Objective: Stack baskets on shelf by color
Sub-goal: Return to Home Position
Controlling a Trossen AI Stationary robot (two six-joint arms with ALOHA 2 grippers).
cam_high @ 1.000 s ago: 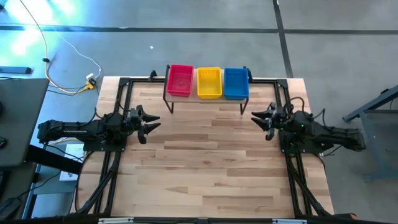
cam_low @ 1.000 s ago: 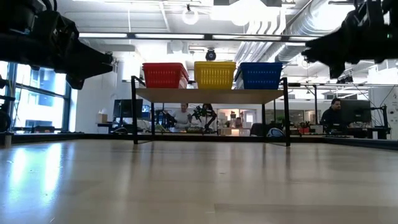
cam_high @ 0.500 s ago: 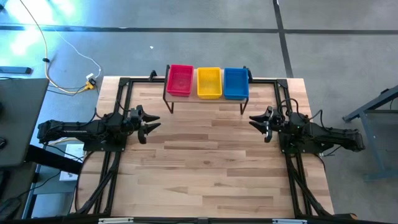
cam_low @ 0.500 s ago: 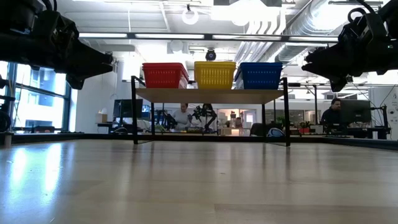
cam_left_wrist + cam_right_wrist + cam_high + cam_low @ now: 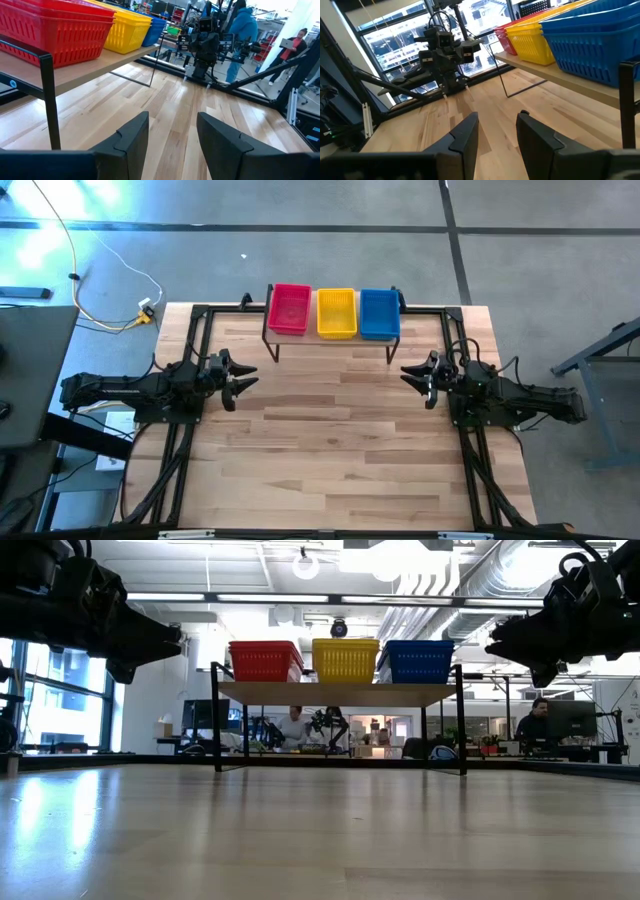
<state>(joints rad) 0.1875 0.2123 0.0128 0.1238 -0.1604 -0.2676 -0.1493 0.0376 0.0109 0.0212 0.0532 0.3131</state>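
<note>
The red baskets (image 5: pixel 290 309), yellow baskets (image 5: pixel 336 313) and blue baskets (image 5: pixel 379 314) rest side by side on the shelf (image 5: pixel 340 693), a wooden plank on black legs at the table's far edge; each colour is nested in its own stack. My left gripper (image 5: pixel 243 381) hovers open near the table's left edge, pointing level toward the middle, holding nothing. My right gripper (image 5: pixel 413 377) hovers open near the right edge, facing it, also holding nothing. The left wrist view shows the red stack (image 5: pixel 55 27) close by; the right wrist view shows the blue stack (image 5: pixel 592 35).
The black frame rails (image 5: pixel 190 340) run along the table's left, right and far edges. The wooden tabletop (image 5: pixel 330 440) lies between the arms. People (image 5: pixel 293 726) stand in the room beyond the table.
My right gripper has sunk a little and rolled slightly; it stays open. The baskets and my left arm have kept still.
</note>
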